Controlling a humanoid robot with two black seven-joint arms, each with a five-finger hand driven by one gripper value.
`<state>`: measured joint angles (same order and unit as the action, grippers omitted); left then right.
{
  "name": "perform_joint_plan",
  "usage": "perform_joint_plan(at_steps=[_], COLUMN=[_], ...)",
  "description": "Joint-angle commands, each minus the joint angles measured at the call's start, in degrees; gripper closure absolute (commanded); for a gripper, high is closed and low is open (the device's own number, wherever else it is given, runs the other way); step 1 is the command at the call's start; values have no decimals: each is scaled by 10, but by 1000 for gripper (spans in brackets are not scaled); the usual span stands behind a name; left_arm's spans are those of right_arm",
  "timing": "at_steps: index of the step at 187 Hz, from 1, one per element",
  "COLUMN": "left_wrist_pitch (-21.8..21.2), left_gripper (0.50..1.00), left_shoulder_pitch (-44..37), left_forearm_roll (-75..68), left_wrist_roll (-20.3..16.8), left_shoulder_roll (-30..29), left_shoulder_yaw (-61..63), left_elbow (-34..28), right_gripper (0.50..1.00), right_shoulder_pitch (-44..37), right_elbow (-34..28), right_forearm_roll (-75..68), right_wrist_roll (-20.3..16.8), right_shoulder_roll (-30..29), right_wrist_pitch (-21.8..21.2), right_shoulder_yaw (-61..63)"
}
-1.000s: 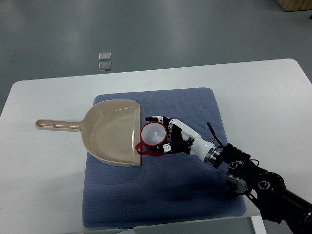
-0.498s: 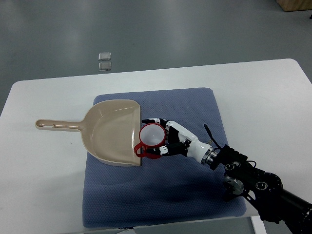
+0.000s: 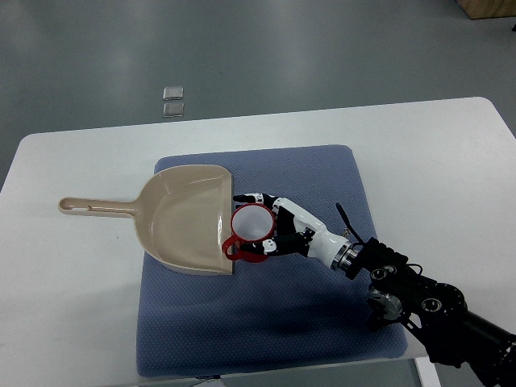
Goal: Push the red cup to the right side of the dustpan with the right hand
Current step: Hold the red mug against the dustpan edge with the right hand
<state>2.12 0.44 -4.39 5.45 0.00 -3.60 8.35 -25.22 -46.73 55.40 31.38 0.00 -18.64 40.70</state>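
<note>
A: Surroundings first, biggest down?

B: A white table [image 3: 72, 322] is seen over a grey floor [image 3: 322, 48]. A blue mat [image 3: 322, 173] is laid across the table's middle. On the mat's left part a beige dustpan [image 3: 181, 222] is laid flat, its handle stretched left onto bare table, its open straight edge faced right. Two small clear squares [image 3: 172, 100] are seen on the floor beyond the far table edge, well apart from everything else.

A: Anything in the way?

B: The dustpan's straight edge is set directly left of the cup. The mat to the right of the cup is taken up only by the hand and forearm.

A: Arm?

B: The right arm is brought in from the lower right corner, dark joints near the table's near edge, white forearm angled up-left over the mat.

A: Red cup?

B: The red cup [image 3: 252, 225] is stood upright on the mat, white inside shown, just beside the dustpan's right edge; rim looks to be touching or nearly so, cannot be told exactly. Its handle is pointed down-left, toward the pan's lower corner.

A: Right hand versus cup?

B: The right hand [image 3: 284, 228] is pressed against the cup's right side. Fingers are curved around it, one fingertip [image 3: 242, 198] reached past the far rim, thumb set at the near side by the handle. The cup is cradled, not lifted.

A: Left hand?

B: Not seen.
</note>
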Motion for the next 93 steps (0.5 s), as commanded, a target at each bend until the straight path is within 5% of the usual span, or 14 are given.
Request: perform_joint_plan(at_steps=[1,93], left_wrist_pitch=[0,0], left_gripper=[500,500], left_shoulder_pitch=[0,0], left_forearm_roll=[0,0], left_wrist_roll=[0,0], left_shoulder_roll=[0,0], left_shoulder_yaw=[0,0], left_elbow=[0,0], right_gripper=[570,570], right_shoulder_pitch=[1,1], right_elbow=[1,2], right_forearm_roll=[1,0], right_wrist_roll=[0,1], right_shoulder_roll=[0,0], right_wrist_pitch=[-1,-25], right_shoulder_yaw=[3,11])
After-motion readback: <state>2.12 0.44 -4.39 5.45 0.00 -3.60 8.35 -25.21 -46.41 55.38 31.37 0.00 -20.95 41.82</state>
